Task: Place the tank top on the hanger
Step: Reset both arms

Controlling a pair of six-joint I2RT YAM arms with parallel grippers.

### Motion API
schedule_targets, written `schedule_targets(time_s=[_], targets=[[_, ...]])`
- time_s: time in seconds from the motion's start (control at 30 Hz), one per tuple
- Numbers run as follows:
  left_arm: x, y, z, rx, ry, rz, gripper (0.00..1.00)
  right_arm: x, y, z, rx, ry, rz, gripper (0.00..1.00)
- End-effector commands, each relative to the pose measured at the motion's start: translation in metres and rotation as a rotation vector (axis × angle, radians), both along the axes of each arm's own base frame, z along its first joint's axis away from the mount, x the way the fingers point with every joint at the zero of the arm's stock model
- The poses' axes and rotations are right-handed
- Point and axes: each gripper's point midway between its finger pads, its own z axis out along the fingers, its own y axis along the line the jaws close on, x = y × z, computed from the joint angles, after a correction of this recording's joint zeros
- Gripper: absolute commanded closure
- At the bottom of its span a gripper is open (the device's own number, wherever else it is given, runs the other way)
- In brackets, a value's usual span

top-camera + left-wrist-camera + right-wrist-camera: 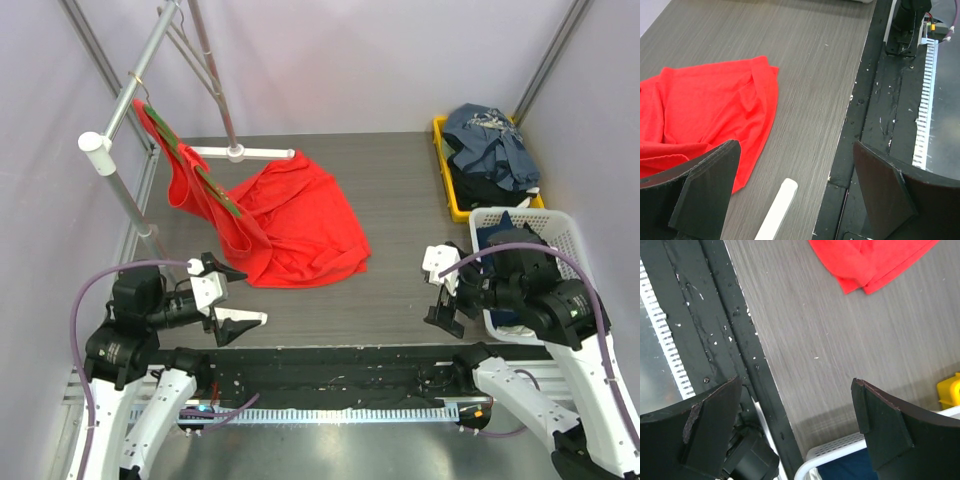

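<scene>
Dark wood-grain surface (400, 200), enclosed by pale walls. Metal clothes rack (130, 90) stands at the rear left, with its white foot (260, 152) lying flat on the surface.

The tank top (300, 220) is bright red. Its upper part is lifted up toward the rack rail and the rest trails down in a wide crumpled spread on the surface, left of centre. The left wrist view shows its near edge (705, 110) lying flat, and the right wrist view catches 1 folded corner (875, 265).

There are 2 arms at the near edge, the left arm (120, 340) and the right arm (560, 310), both raised, the left one close to the garment.

A white slatted basket (560, 225) sits at the right, just beside the right arm, with something dark blue inside. A yellow bin (445, 180) behind it holds dark navy clothes (490, 145) piled above the rim.

The hanger (215, 185) is thin and green. It hangs tilted from the rack and runs diagonally along the top fold of the red fabric. Cannot tell whether the straps are properly over it.

The left jaws are released, spread wide, with nothing between them, and hover over the surface near the garment's edge. The right jaws are also released and wide, holding nothing, over bare surface by the basket.
</scene>
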Motion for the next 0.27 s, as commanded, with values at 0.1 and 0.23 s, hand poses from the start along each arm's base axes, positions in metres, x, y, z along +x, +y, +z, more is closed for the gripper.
schedule_targets(time_s=[0.1, 0.23], targets=[[0.0015, -0.0023, 0.0066, -0.011, -0.006, -0.014, 0.0, -0.01, -0.0031, -0.0064, -0.008, -0.007, 0.037, 0.0], [0.0039, -0.0021, 0.0107, -0.008, -0.009, -0.009, 0.0, -0.0068, -0.002, -0.0023, 0.001, -0.016, 0.027, 0.0]])
